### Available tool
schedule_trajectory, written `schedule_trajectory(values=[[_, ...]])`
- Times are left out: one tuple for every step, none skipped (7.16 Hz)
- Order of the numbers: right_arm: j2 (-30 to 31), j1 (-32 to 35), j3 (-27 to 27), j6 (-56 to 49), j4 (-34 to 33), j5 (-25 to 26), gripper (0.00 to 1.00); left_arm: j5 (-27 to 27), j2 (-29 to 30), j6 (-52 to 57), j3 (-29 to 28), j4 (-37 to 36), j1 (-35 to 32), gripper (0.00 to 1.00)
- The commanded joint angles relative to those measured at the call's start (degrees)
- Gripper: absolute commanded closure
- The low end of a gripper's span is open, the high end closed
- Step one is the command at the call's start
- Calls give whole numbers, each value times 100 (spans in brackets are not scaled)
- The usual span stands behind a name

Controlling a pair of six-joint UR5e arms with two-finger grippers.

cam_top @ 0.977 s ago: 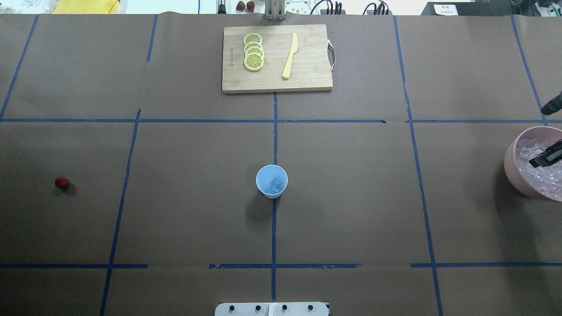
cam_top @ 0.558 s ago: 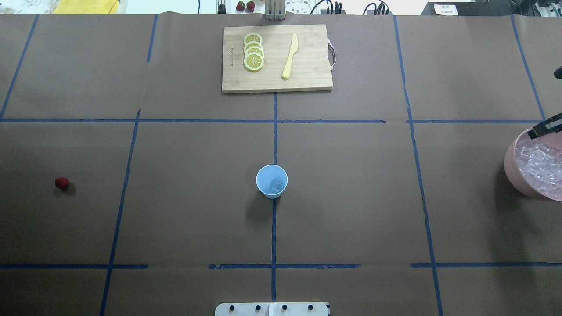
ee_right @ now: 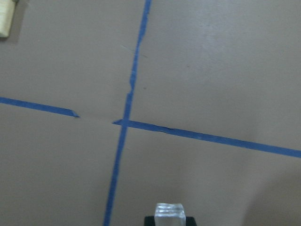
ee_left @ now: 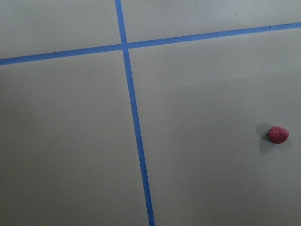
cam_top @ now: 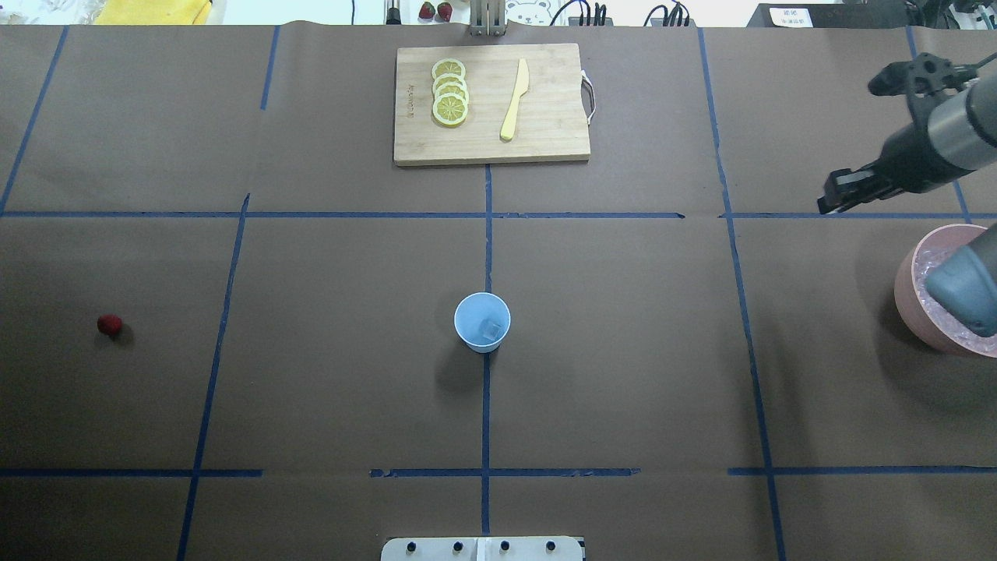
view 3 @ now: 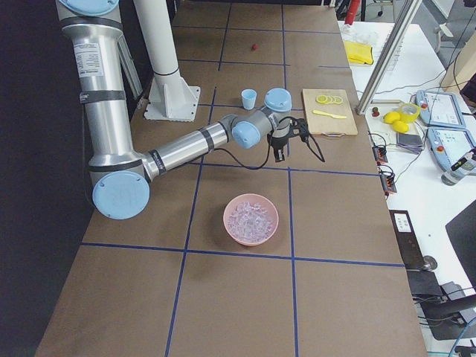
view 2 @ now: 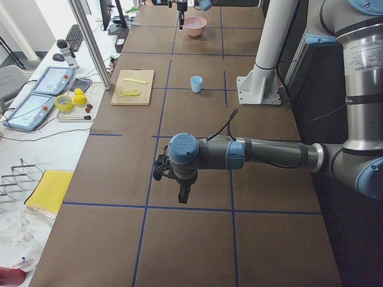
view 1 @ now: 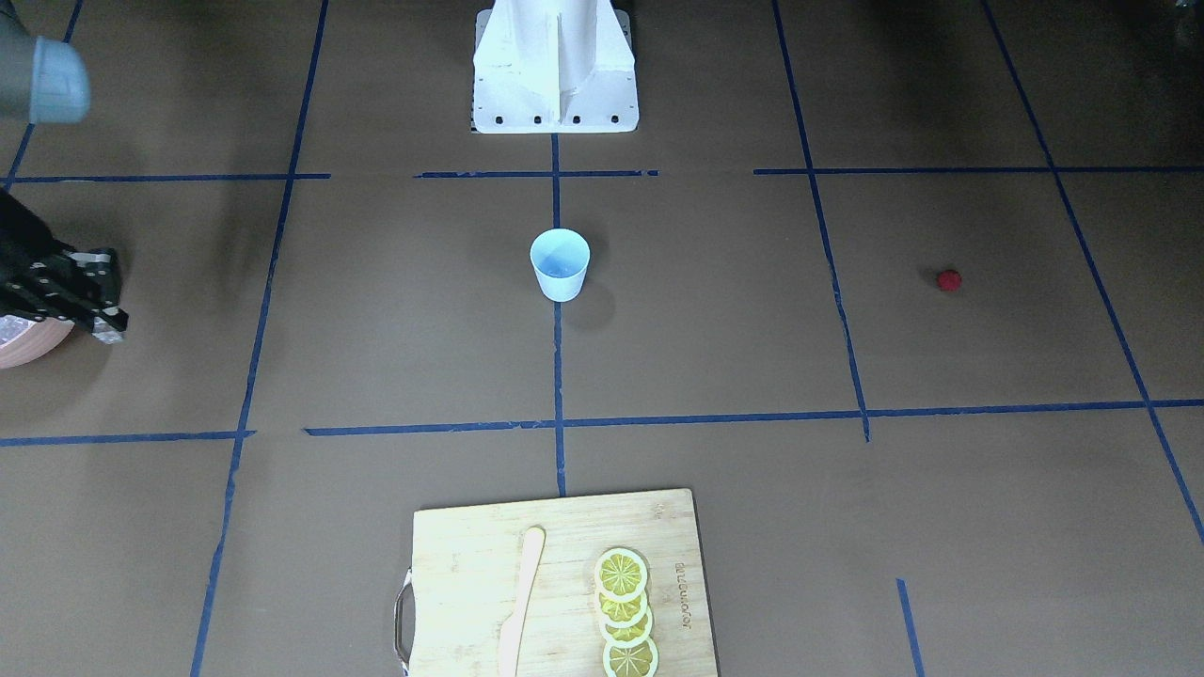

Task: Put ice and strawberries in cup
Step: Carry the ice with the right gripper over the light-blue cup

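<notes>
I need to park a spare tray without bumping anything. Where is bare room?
Bare paper lies between the strawberry and the cup, and between the cup and the pink bowl. Crowded: the right edge, where the right tool holds an ice cube near the bowl, and the far centre, filled by the cutting board.

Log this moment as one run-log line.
phase: ice transfer | right gripper: shut on ice cube, away from pink bowl | cup: another cube inside | strawberry: on table, untouched | left gripper: state unclear
</notes>
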State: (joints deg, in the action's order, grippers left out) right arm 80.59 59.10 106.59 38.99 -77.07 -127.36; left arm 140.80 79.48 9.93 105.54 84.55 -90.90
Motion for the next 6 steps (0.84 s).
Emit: schedule_trajectory(values=[[-683, -896, 11, 1228, -1, 385, 98, 0, -2, 0, -16, -9, 2, 0], [-999, -1388, 2, 1765, -114, 753, 98, 0, -2, 0, -42, -9, 2, 0], [-1506, -1688, 2, 1962, -689, 1052, 98, 0, -2, 0, -60, -9, 2, 0], [-2086, -2005, 2, 2007, -1478, 1429, 98, 0, -2, 0, -68, -9, 2, 0], [-2414, -2356, -15, 2364, -1756, 1668, 98, 0, -2, 0, -95, -9, 2, 0], [-2626, -2638, -42, 2690, -1776, 1844, 98, 0, -2, 0, -95, -9, 2, 0]])
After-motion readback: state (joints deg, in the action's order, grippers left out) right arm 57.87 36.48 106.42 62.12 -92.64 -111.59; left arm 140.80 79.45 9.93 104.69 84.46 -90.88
